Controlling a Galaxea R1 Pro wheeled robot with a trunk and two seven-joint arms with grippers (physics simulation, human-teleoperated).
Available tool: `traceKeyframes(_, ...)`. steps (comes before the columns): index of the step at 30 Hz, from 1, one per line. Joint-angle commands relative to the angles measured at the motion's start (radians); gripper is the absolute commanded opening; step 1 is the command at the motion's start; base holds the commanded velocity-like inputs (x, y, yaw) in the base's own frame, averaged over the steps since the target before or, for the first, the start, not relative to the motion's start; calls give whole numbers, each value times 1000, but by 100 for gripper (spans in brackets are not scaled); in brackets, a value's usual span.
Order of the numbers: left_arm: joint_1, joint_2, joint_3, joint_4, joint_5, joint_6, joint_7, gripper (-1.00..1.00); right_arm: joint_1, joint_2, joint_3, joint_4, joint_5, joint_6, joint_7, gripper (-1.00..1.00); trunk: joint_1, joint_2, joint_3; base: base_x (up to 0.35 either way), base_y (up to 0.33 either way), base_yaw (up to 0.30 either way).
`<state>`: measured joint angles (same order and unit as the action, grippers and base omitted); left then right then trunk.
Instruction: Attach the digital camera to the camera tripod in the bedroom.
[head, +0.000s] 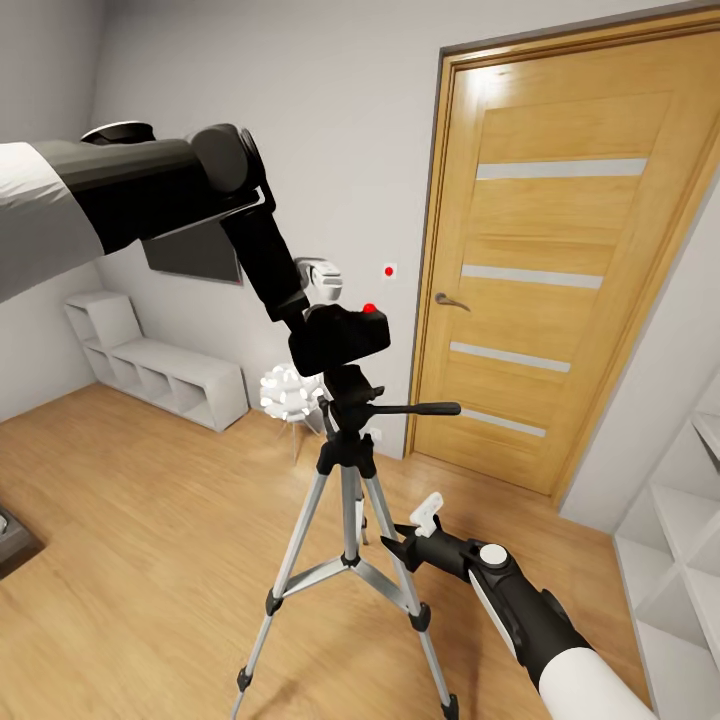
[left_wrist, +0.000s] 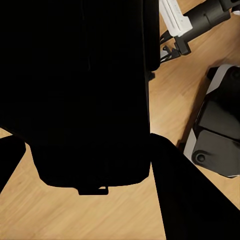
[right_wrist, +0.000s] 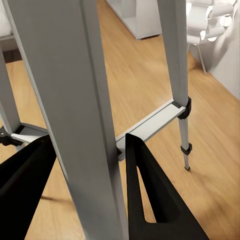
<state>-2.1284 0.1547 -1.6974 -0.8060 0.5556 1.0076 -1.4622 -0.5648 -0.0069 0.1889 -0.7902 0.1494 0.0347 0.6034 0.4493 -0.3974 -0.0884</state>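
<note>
I have the camera (head: 338, 338) in my left gripper (head: 318, 322), fingers clamped on its body, and it sits right over the tripod (head: 347, 470) head, touching it or a hair above; from the head view I cannot tell which. In the left wrist view the camera (left_wrist: 80, 90) is a black mass between my dark fingers (left_wrist: 185, 195), with the wood floor (left_wrist: 75, 215) beneath.

My right gripper (head: 405, 545) is low beside a tripod leg. In its wrist view a silver leg (right_wrist: 75, 110) stands between the two black fingers (right_wrist: 150, 195), which are spread apart and not pinching it.

So the step in hand is the mounting itself: seating the camera on the pan head. The tripod stands upright on the floor near the door (head: 560, 260), handle (head: 420, 408) sticking out toward it.

Next I need a small, straight descent with the camera level and centred on the plate, then a release. I judge a steadying grip on the leg would help, since a sideways nudge could tip the stand.
</note>
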Motion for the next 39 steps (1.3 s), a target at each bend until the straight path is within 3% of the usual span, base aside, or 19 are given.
traceKeyframes(1, -2, 0, -4, -1, 2, 7, -4, -100, -1, -1, 3, -3, -8, 4, -62, -100, 1, -3, -2, 0, 0, 0)
traceKeyframes(9, 0, -2, -5, 0, 1, 6, -4, -100, 0, -1, 3, -3, -8, 3, -62, -100, 1, -3, -2, 0, 0, 0)
traceKeyframes(16, 2, -28, -15, 12, 0, 6, -3, -100, 0, -1, 3, -3, -8, 2, -62, -100, 1, -3, -2, 0, 0, 0)
traceKeyframes(24, 2, -40, -20, 17, -1, 5, 4, -100, 0, -1, 3, -3, -8, 2, -62, -100, 1, -3, -2, 0, 0, 0)
traceKeyframes(39, 2, -53, -26, 23, -28, 6, 8, -100, 0, -1, 3, -3, -9, 2, -62, -100, 1, -3, -2, 0, 0, 0)
